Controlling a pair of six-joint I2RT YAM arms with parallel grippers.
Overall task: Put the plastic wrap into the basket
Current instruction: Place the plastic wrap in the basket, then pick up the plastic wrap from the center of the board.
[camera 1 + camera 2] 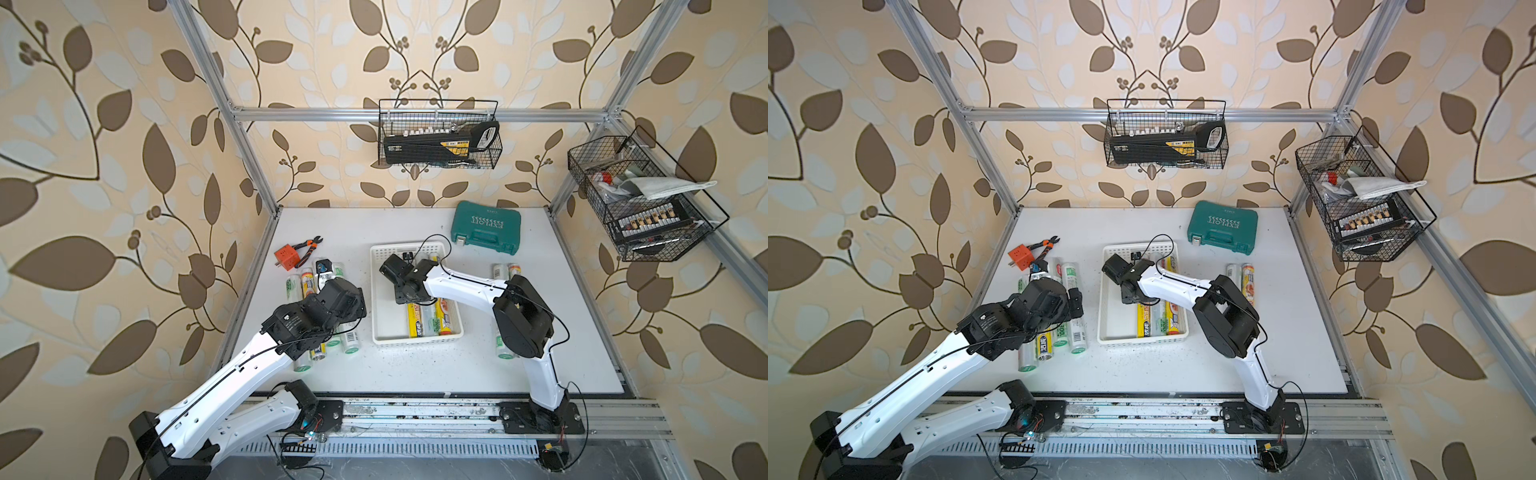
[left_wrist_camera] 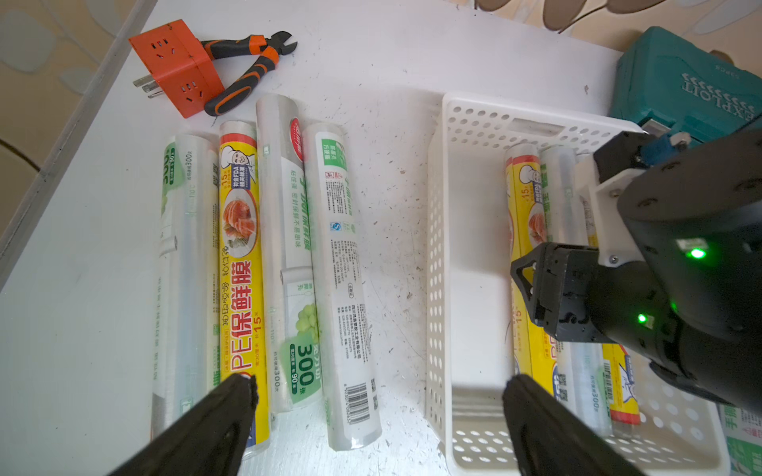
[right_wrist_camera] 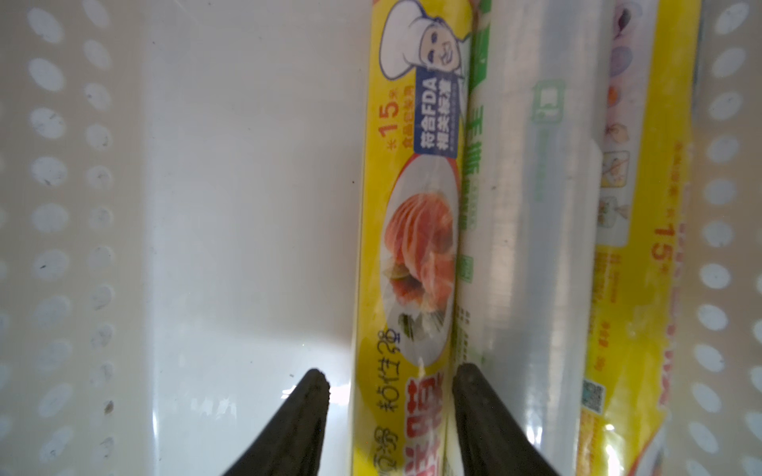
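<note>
Right wrist view: right hand point(image 3: 391, 373), seemingly loose, straddles 1 yellow roll point(image 3: 412, 185) lengthwise inside the basket point(image 3: 62, 206) for fit; left hand point(image 2: 379, 379) gapes empty.

The left gripper point(image 2: 377, 391) is hovering with jaws spread wide, while the right gripper point(image 3: 391, 375) is pointing downward, jaws slightly parted.

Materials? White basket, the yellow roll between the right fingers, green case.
The basket looks like moulded plastic, semi-gloss: regular holes in the walls, soft sheen on the floor. The yellow roll wears a glossy printed film, going by its glare and wrinkles; its core is hidden. The green case seems to be hard plastic, fairly matte, with a moulded handle.
</note>
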